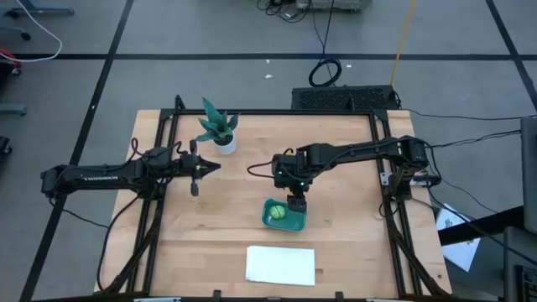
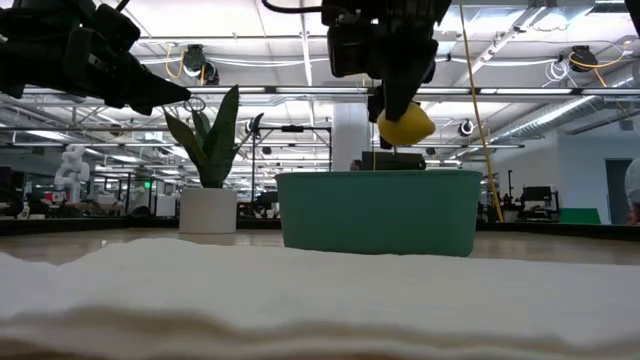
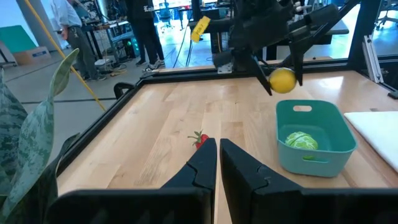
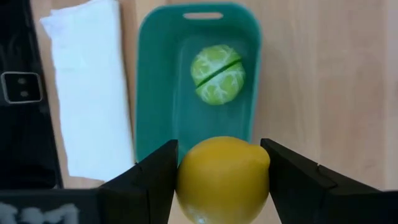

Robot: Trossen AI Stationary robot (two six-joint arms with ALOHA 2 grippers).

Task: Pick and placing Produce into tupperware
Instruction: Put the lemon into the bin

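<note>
**Right wrist view: lemon in the claw, right over the tub**

Right wrist view has the right claw [image 4: 221,177] clamped on the yellow lemon [image 4: 222,179], one dark finger pressed to each side of it. It's hanging in the air just above the near end of the teal tupperware [image 4: 149,93], not touching it. From the low camera you can see the lemon [image 2: 405,125] sitting clear above the tub's rim [image 2: 378,178].

Inside the tupperware there's already the round green piece [image 4: 217,74], lying on the floor of the tub toward the end with the handle slot. The little red strawberry [image 3: 200,139] is out on the bare tabletop [image 1: 243,180], well apart from the container, closer to the right arm's side.

Left claw [image 1: 195,169] is hovering over the left part of the tabletop with nothing in it, its fingers [image 3: 203,163] nearly together with only a thin gap between them.

Other stuff: a potted green plant [image 1: 218,128] toward the back of the tabletop near the left claw, and a flat white cloth [image 1: 281,264] at the front edge, just beside the tub. A couple of people [image 3: 68,31] are standing in the room beyond.
</note>
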